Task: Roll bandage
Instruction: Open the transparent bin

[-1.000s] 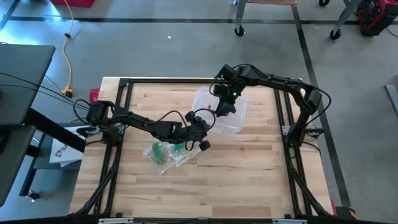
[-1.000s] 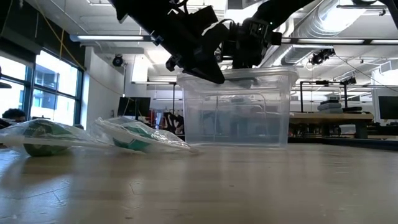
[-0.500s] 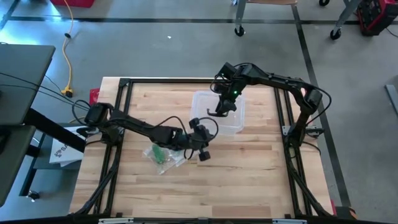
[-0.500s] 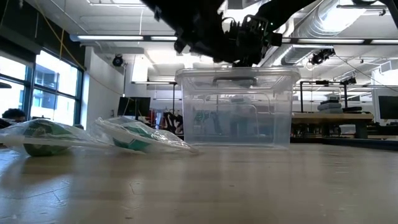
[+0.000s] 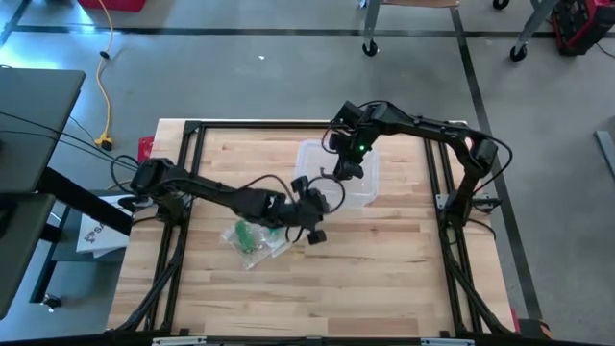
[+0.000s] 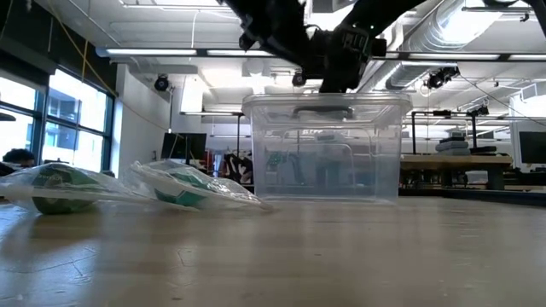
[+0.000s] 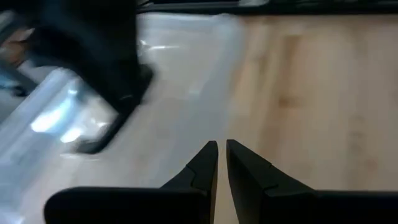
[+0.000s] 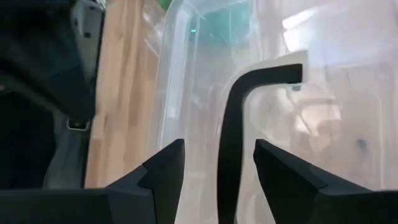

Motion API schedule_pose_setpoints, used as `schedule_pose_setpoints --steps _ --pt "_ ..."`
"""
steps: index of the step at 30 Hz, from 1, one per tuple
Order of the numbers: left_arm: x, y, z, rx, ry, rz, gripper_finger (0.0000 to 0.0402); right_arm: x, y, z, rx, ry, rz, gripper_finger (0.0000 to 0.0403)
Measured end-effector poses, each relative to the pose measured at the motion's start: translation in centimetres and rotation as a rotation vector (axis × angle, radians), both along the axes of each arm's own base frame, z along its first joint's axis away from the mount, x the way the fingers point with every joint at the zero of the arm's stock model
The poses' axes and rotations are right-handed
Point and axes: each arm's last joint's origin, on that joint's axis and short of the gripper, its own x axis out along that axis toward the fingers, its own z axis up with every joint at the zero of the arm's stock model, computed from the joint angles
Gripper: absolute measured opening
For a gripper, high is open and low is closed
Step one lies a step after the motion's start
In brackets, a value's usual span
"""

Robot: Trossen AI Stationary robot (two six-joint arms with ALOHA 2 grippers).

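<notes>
From above, two dark arms meet over a pale wooden slatted table. The left gripper hangs just beside the near-left corner of a clear plastic lidded bin, while the right gripper is poised over the bin's lid. Two green bandage rolls sealed in clear plastic bags lie on the table under the left arm's forearm, near the bin but apart from it (neither gripper touches them).

At table level, the clear bin stands upright on the wood with its lid on and a grey handle in the lid's middle. Both dark grippers crowd just above the lid; which is which cannot be told from here. The bagged green rolls rest to the bin's side, one beside the other, flat on the table.

From the left wrist, the left gripper shows its two dark fingers nearly shut, only a sliver of gap between the tips and nothing in it. Beyond them lie the bin's translucent lid and bare wood.

From the right wrist, the right gripper has its fingers spread wide on either side of the lid's dark curved handle, not closed on it. A patch of green shows through the clear plastic beyond.
</notes>
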Motion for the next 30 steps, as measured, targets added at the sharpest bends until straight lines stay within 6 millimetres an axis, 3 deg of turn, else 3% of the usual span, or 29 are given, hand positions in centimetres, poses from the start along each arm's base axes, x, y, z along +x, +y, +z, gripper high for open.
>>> schedule_pose_setpoints --steps 6,11,20,30 --pt "0.7 3.2 -1.1 0.050 0.068 0.056 0.0030 0.2 0.9 -0.1 0.002 0.023 0.024 0.0187" --pt "1.5 4.8 -2.3 0.084 0.105 0.052 0.0030 0.2 0.9 -0.1 0.036 0.001 0.047 0.0188" --pt "2.0 5.5 -2.5 0.182 0.083 0.113 0.0030 0.2 1.1 -0.1 0.017 -0.030 0.092 0.0188" --pt "2.3 5.9 -2.1 0.217 0.040 0.143 0.0030 0.8 1.9 -0.2 -0.163 0.017 0.108 0.0187"
